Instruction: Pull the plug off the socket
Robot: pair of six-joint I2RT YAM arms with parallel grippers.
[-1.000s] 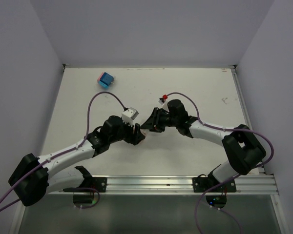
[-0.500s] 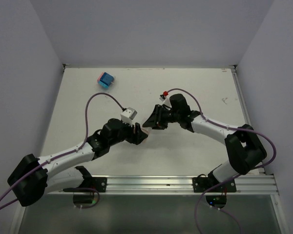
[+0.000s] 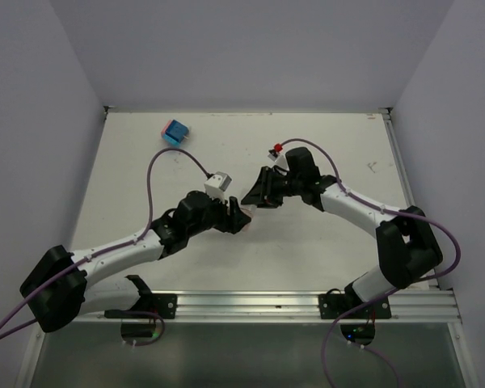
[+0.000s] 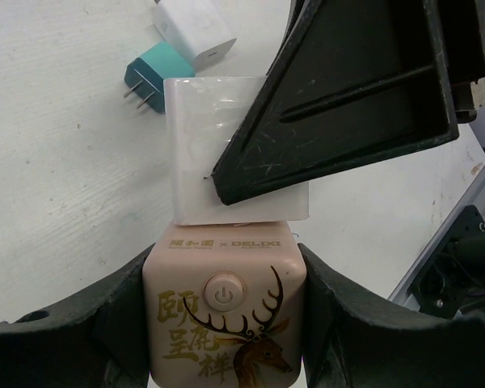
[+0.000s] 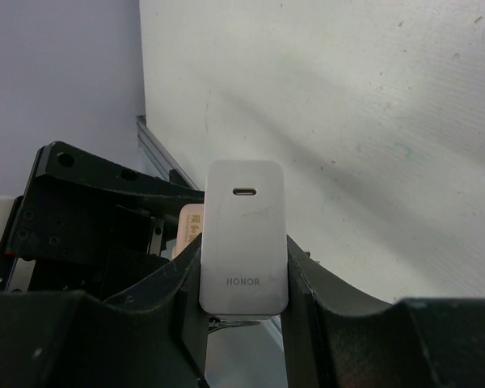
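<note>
A teal two-pronged adapter (image 4: 158, 77) and a small white charger (image 4: 196, 28) lie on the white table (image 4: 56, 178) beyond the beige deer-printed cube socket (image 4: 225, 315). A black right finger (image 4: 347, 89) covers part of the white block plug (image 4: 196, 149). Only the right wrist view shows the plug's HONOR lettering. The plug sits flush on the socket. The right gripper (image 5: 242, 287) is clamped on the plug and the left gripper (image 4: 225, 339) on the socket.

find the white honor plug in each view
Top external: Honor plug mid-table, mostly hidden between left hand and right hand.
Left wrist: centre, above the pink socket, partly behind the right hand.
Right wrist: centre, gripped, port facing camera.
Shared landmark: the pink socket, peeking left of it in right wrist.
</note>
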